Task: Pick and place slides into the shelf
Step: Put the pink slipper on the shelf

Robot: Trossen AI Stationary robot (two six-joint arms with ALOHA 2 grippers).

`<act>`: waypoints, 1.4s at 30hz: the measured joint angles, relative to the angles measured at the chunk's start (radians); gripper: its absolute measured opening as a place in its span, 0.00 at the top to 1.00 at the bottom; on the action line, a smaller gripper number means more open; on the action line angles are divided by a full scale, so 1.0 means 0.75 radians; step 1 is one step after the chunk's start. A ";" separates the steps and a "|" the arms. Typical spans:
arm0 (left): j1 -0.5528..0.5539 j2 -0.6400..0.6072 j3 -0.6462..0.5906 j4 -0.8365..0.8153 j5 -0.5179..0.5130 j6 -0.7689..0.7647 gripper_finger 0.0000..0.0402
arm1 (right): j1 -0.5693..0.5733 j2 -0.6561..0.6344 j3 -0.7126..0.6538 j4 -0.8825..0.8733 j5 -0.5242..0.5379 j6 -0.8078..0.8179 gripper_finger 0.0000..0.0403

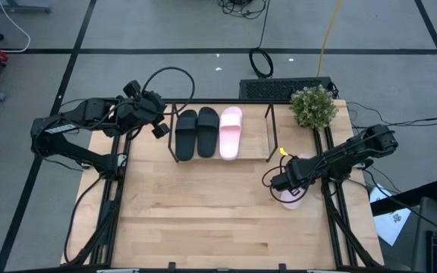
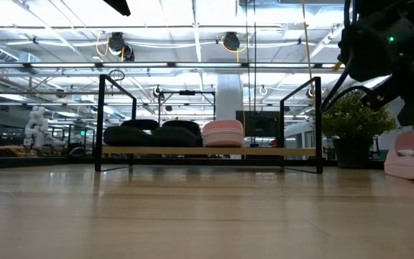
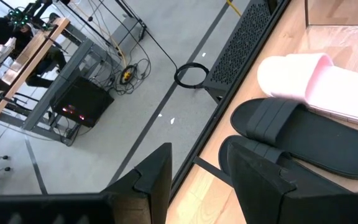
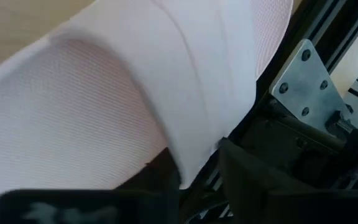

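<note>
The shelf stands at the table's far middle, also seen in the low view. On its board lie two black slides and one pale pink slide, soles down. A second pink slide lies on the table near the right edge, under my right gripper, which is closing on it. My left gripper hangs raised by the shelf's left end, open with nothing between its fingers. My right gripper has the pink slide's strap, at the strap's side edge, between its two fingers. One finger stands before the strap's one face, the other before its opposite face. The fingers come steeply from above. The slide's sole rests on the table.
A potted plant stands at the table's far right corner, next to the shelf's right end. A dark perforated box stands beyond the far edge. The shelf's right part is bare board, and the near half of the tabletop is bare.
</note>
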 joint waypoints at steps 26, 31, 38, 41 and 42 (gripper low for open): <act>0.000 0.000 0.000 0.012 -0.001 -0.002 0.60 | 0.004 -0.004 0.362 -0.273 0.070 -0.092 0.99; 0.000 0.000 0.000 0.011 -0.001 0.002 0.60 | 0.003 -0.036 0.521 -0.270 0.079 -0.107 1.00; 0.002 0.000 0.000 0.011 -0.006 0.041 0.60 | 0.004 -0.068 0.678 -0.273 -0.006 -0.122 1.00; 0.002 0.000 0.000 0.011 -0.018 0.041 0.60 | 0.003 -0.069 0.732 -0.265 -0.098 -0.149 1.00; 0.002 0.000 0.000 0.011 -0.023 0.041 0.60 | 0.004 -0.068 0.747 -0.267 -0.117 -0.153 1.00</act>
